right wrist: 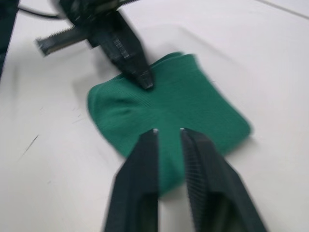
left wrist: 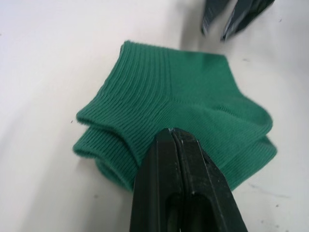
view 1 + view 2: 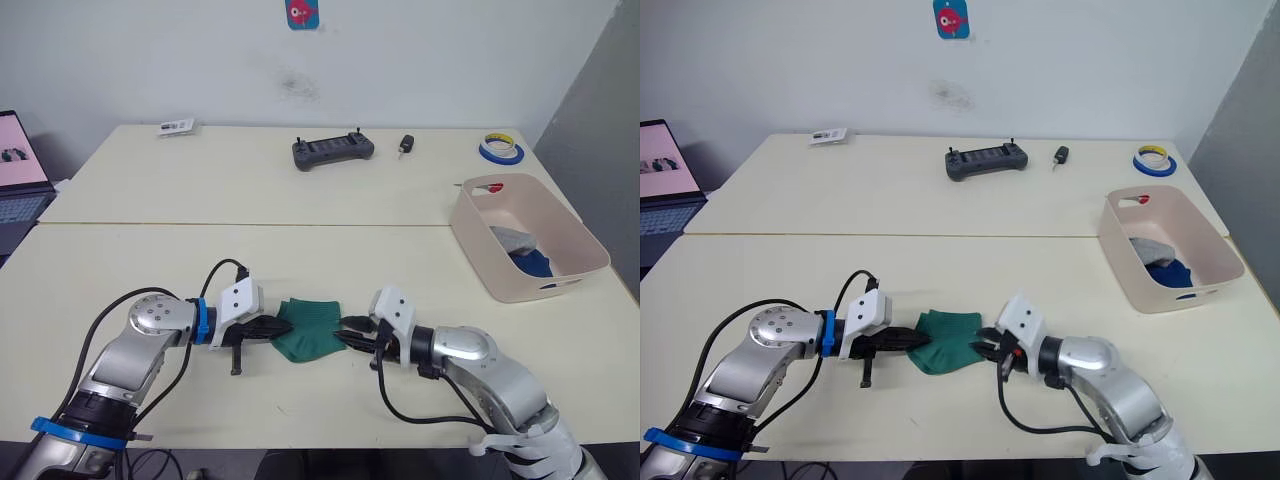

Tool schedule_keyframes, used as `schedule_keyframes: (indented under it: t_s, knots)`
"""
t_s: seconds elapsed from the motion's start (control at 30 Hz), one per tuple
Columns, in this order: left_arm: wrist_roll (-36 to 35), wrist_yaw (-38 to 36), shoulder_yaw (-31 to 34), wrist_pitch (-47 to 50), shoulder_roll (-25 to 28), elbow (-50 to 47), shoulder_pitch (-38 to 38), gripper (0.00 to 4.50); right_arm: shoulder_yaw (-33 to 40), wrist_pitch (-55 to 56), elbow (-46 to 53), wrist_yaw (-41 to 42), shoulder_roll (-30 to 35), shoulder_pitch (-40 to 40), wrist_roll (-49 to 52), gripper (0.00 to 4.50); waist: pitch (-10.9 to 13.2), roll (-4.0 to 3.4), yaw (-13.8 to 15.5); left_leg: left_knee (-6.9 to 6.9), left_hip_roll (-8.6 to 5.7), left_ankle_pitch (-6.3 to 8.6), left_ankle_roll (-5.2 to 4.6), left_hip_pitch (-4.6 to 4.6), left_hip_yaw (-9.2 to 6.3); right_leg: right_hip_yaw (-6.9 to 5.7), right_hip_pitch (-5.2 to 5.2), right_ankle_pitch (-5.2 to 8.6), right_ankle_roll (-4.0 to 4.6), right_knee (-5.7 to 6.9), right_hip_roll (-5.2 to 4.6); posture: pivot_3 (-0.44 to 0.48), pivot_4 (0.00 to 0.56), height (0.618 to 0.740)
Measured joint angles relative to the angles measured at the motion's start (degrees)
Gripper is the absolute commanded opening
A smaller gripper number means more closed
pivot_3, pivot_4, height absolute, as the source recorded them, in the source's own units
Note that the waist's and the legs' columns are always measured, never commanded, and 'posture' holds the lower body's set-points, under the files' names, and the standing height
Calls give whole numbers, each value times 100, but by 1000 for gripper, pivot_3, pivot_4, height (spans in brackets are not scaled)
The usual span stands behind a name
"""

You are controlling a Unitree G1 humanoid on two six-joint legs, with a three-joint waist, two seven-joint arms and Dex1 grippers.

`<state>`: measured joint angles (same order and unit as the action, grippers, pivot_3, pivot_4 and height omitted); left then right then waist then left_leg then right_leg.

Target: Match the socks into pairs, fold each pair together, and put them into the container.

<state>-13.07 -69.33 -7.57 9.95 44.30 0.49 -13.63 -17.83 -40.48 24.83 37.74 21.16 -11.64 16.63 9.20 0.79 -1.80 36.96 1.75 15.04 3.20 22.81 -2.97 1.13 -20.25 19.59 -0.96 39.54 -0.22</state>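
The green socks (image 3: 312,329) lie folded in a small bundle on the near part of the pale table (image 3: 150,260), between the two arms. The left gripper (image 3: 283,327) has its fingers (image 2: 179,183) pressed together, with the tips on the left edge of the bundle. It is hard to tell if any cloth is caught between them. The right gripper (image 3: 352,333) is at the other side of the bundle, and its fingers (image 1: 142,179) are a little apart over the green cloth.

The table is two cream tops pushed together, with a thin line between them. A white wall stands behind it, with a small blue and pink sticker (image 3: 302,13) on it.

The container (image 3: 570,228) sits on the right side of the table, close to the right edge. Inside it lie grey socks (image 3: 512,239) and dark blue socks (image 3: 532,261), touching each other.

At the far edge are a black controller (image 3: 333,151), a small dark key fob (image 3: 406,145), a roll of tape (image 3: 500,149) and a small card (image 3: 177,126). A laptop (image 3: 22,175) stands off to the left. The middle of the table is bare.
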Motion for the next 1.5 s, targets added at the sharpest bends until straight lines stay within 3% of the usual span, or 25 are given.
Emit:
schedule_keyframes:
  t_s: [0.17, 0.27, 0.77, 1.0, 1.1, 1.47, 1.5]
  knots:
    - [142, 0, -54, -370, 0, 111, 10, 0, 383, -1140, -93, -585, -431, -358, 264, 3689, -1, -2, -6, -1, 1, 0, 0, -6, 3, 4, 0, 0, 0, 4, -2, 0, 150, 740]
    - [155, 7, -58, -442, -1, 115, 35, 0, 350, -1651, -176, -742, -567, -542, 329, 4460, -2, -3, -1, -1, 1, 0, 0, -5, 0, 4, 1, 0, 1, 3, -2, 0, 150, 740]
    - [155, 121, 2, -439, -1, 21, 186, 0, -207, -2167, -902, -908, -1280, -1195, 404, 4460, -7, -6, -24, -3, 1, 0, -1, -18, 7, 4, 1, 0, 1, 14, -2, 0, 150, 740]
    - [155, 190, 33, -438, -1, -82, 302, 0, -120, -2353, -984, -901, -1459, -1233, 672, 4460, -6, -7, -22, -3, 4, 0, -1, -17, 6, 4, 0, 0, 0, 14, -3, 0, 150, 740]
    - [155, 232, 33, -439, -1, -83, 327, 0, 2, -2371, -1005, -903, -1477, -1256, 745, 3842, -6, -7, -22, -3, 4, 0, -1, -17, 6, 3, 0, 0, 1, 14, -3, 0, 150, 740]
    - [133, 245, 65, -498, -7, -44, 372, 0, 210, -2281, -1102, -909, -1473, -1318, 785, 23, -6, -7, -23, -4, 3, 1, -1, -17, 8, 4, -2, 0, 1, 14, -3, 0, 150, 740]
    - [110, 244, 75, -495, -10, -43, 377, 0, 206, -2251, -1102, -909, -1472, -1318, 783, 23, -6, -7, -24, -4, 3, 1, -1, -17, 8, 4, -2, 0, 1, 14, -3, 0, 150, 740]
